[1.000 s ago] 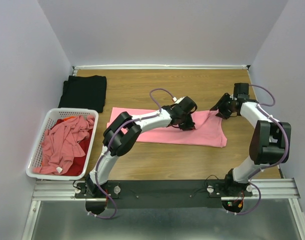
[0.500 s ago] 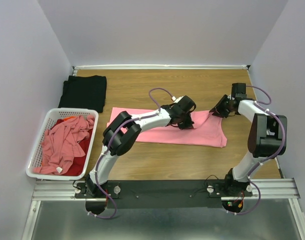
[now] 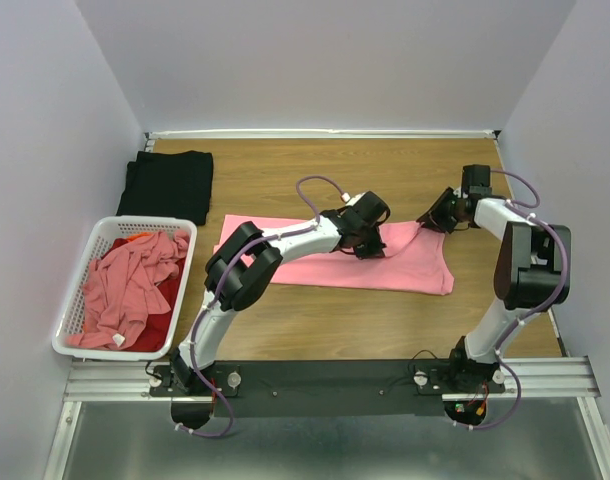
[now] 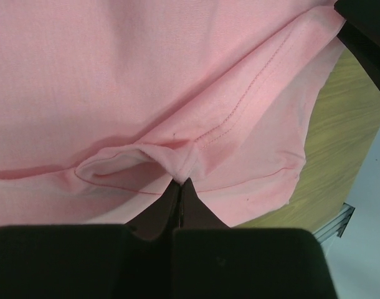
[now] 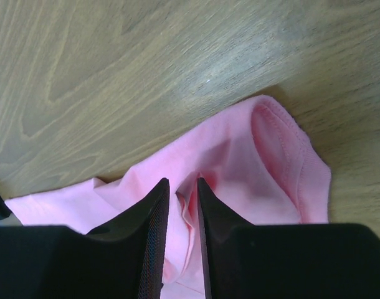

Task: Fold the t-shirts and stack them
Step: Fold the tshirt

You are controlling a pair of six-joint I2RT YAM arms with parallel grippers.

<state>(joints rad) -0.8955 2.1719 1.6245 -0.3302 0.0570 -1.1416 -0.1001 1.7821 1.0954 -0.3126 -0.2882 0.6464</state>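
Left gripper [image 4: 180, 184] is shut tight on a small pinched fold of the pink t-shirt [image 3: 405, 268], which lies spread on the middle of the table [image 3: 285, 180], and the right gripper [image 5: 182, 187] is closing on a fold near the shirt's far right corner, though from above both fingertips hide under the wrists.

Centre, flat-spread pink t-shirt [image 3: 405, 266]; far left, folded black t-shirt [image 3: 168, 185].
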